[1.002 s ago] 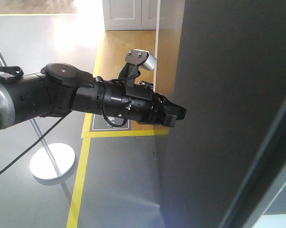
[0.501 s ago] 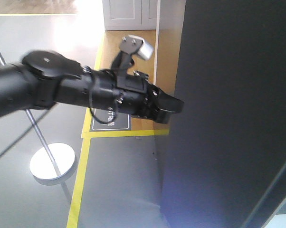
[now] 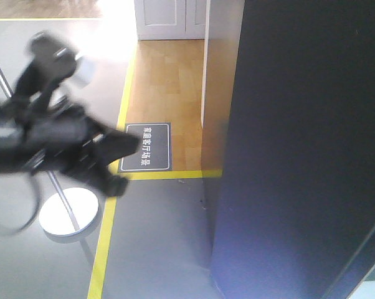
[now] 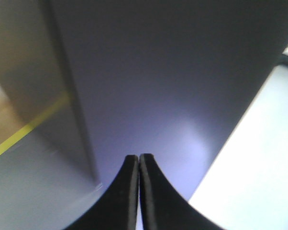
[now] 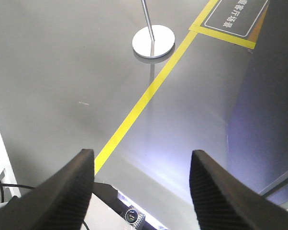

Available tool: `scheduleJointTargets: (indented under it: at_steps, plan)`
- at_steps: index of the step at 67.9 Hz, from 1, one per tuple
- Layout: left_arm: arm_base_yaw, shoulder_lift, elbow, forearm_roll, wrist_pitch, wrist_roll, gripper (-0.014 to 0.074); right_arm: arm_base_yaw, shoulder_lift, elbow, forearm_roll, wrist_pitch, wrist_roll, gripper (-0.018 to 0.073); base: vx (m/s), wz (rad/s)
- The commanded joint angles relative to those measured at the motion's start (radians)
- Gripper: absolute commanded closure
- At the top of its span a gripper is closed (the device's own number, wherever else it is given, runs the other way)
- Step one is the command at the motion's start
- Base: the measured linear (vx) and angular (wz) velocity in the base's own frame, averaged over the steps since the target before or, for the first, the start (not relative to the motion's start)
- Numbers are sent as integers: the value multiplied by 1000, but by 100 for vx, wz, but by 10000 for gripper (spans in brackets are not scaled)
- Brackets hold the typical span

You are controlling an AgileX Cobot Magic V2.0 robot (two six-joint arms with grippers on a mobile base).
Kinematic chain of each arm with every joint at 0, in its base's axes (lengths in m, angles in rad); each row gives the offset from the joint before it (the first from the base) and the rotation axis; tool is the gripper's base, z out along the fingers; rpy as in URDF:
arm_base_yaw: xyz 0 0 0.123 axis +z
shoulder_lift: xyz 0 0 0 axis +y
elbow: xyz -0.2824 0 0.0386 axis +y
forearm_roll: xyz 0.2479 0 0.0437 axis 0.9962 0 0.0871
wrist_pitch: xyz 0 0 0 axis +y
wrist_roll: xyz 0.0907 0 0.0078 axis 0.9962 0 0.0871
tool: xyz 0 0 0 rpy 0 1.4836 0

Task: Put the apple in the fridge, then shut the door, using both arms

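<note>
Right, my left pincer [image 4: 138,191] is clenched tight on nothing, its two black fingertips [image 4: 129,187] pressed together at the bottom centre of the left wrist view, aimed at the flat dark grey face of the door [image 4: 172,81]. In the front view that door [image 3: 299,143] fills the whole right side, standing upright with its long axis vertical and its outer face turned toward me; it looks shut, though I can't see the seal. My left arm [image 3: 56,146] is a blur at mid-left, apart from the panel. My right pincer [image 5: 141,184] is spread wide and empty over the grey floor [image 5: 62,72]. The apple is nowhere visible, presumably inside the fridge. The risk: a door not fully latched could drift open, or a blurred swing could clip the stand [image 3: 68,213] at lower left.
</note>
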Motion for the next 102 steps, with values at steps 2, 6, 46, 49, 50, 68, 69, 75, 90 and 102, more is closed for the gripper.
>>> scheduleJointTargets:
  at_steps: [2, 6, 46, 49, 50, 68, 69, 75, 90, 102]
  plan:
    - [2, -128, 58, 194, -71, -189, 603, -2, 12, -23, 27, -74, -11, 137, 0, 0]
    - [2, -173, 97, 296, -67, -310, 603, -2, 12, -23, 22, -92, -11, 137, 0, 0]
    - [2, -480, 383, 571, 7, -583, 603, -2, 178, -23, -85, -262, -4, 480, 0, 0]
    - [2, -481, 383, 571, 6, -583, 603, -2, 195, -23, -86, -277, -9, 538, 0, 0]
    - [2, -481, 383, 571, 7, -583, 603, -2, 201, -23, -86, -287, -9, 554, 0, 0]
    - [2, -481, 383, 568, 24, -584, 603, -2, 319, -28, -233, -478, 82, 566, 0, 0]
    - [2, -481, 383, 568, 24, -584, 603, -2, 326, -29, -258, -492, 96, 566, 0, 0]
    - [2, -481, 383, 568, 27, -584, 603, -2, 374, -29, -355, -573, 195, 566, 0, 0]
    - [2, -481, 383, 568, 27, -583, 603, -5, 480, -29, -526, -694, 317, 566, 0, 0]
    - [2, -481, 383, 568, 27, -583, 603, -52, 528, -29, -677, -760, 415, 566, 0, 0]
